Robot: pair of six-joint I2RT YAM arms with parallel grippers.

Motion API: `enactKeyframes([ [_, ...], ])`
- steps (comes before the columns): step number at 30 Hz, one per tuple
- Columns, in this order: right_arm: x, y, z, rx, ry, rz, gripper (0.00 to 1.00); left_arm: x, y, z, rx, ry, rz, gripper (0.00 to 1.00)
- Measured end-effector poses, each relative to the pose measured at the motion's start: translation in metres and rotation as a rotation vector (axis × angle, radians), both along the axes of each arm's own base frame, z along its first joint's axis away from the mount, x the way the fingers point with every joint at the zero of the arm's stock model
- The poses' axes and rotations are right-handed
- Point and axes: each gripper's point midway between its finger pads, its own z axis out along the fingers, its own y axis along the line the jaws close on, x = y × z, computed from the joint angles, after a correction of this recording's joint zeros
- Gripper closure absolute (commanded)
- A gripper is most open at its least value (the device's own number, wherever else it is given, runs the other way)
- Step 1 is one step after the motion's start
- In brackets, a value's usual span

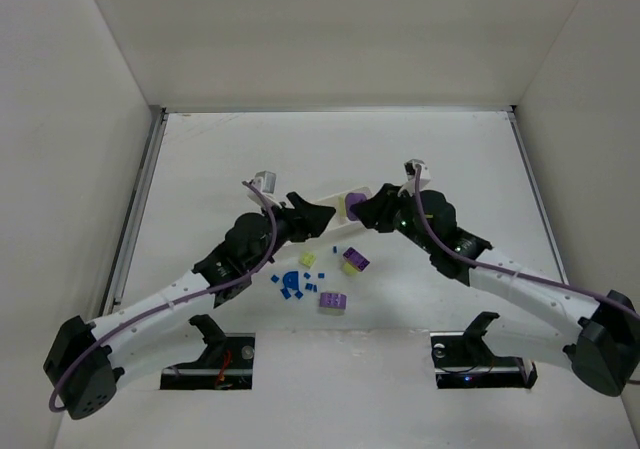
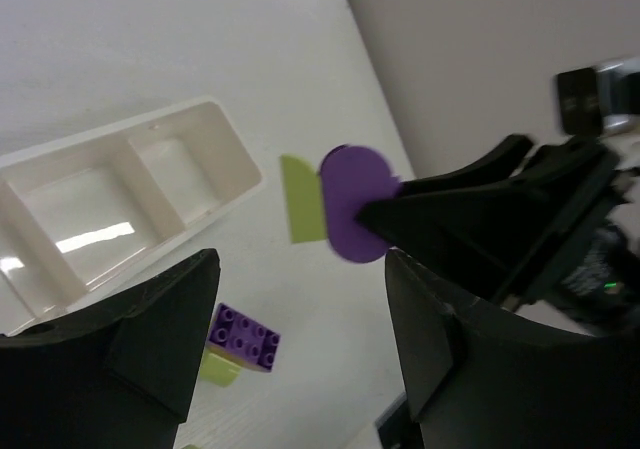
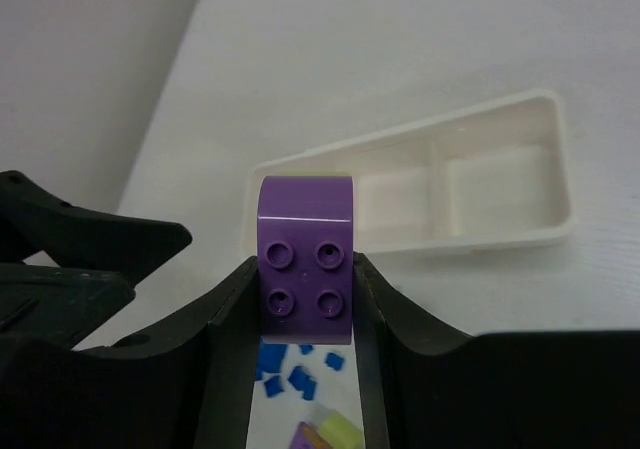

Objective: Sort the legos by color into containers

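My right gripper [image 1: 364, 209] is shut on a chunky purple rounded block [image 3: 305, 259], held above the table beside the white tray [image 3: 500, 184]. A yellow-green piece [image 2: 300, 212] sits on the block's far face [image 2: 352, 204]. My left gripper [image 1: 312, 217] is open and empty, just left of the block. Its fingers [image 2: 150, 339] frame a purple-and-yellow block [image 2: 245, 337] on the table. The tray's compartments [image 2: 90, 219] hold nothing. Tiny blue bits [image 1: 293, 283], a yellow-green piece [image 1: 307, 259] and two purple blocks [image 1: 355, 260] [image 1: 333, 302] lie near the arms.
The two grippers are close together over the tray's near side, tips almost facing. White walls [image 1: 90, 119] enclose the table on three sides. The blue bits also show under my right gripper [image 3: 295, 374].
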Motion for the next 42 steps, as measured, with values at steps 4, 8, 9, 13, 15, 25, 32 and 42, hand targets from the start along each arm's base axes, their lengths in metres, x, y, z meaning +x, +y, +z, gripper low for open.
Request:
enactKeyframes([
  [4,0.004,0.029,-0.007,0.160,0.061,0.080,0.83,0.001,0.011,0.026,-0.148,-0.006,0.027,0.35],
  [8,0.011,0.045,0.002,0.303,0.085,0.125,0.83,0.003,0.029,0.025,-0.260,0.020,0.073,0.35],
  [9,0.012,0.048,0.007,0.338,0.081,0.134,0.83,0.004,0.034,0.022,-0.276,0.032,0.086,0.35],
  [13,0.016,0.057,0.031,0.484,0.065,0.170,0.83,0.008,0.049,0.006,-0.326,0.088,0.138,0.35],
  [15,0.017,0.063,0.037,0.547,0.076,0.193,0.83,0.011,0.054,0.002,-0.352,0.105,0.157,0.35],
  [25,0.017,0.085,0.032,0.706,0.177,0.259,0.82,0.019,0.060,0.021,-0.498,0.087,0.147,0.37],
  [32,0.006,0.095,0.044,0.780,0.189,0.327,0.82,0.028,0.061,0.015,-0.500,0.101,0.152,0.40],
  [42,0.000,0.110,0.027,0.800,0.266,0.350,0.82,0.034,0.055,0.011,-0.506,0.108,0.132,0.58],
])
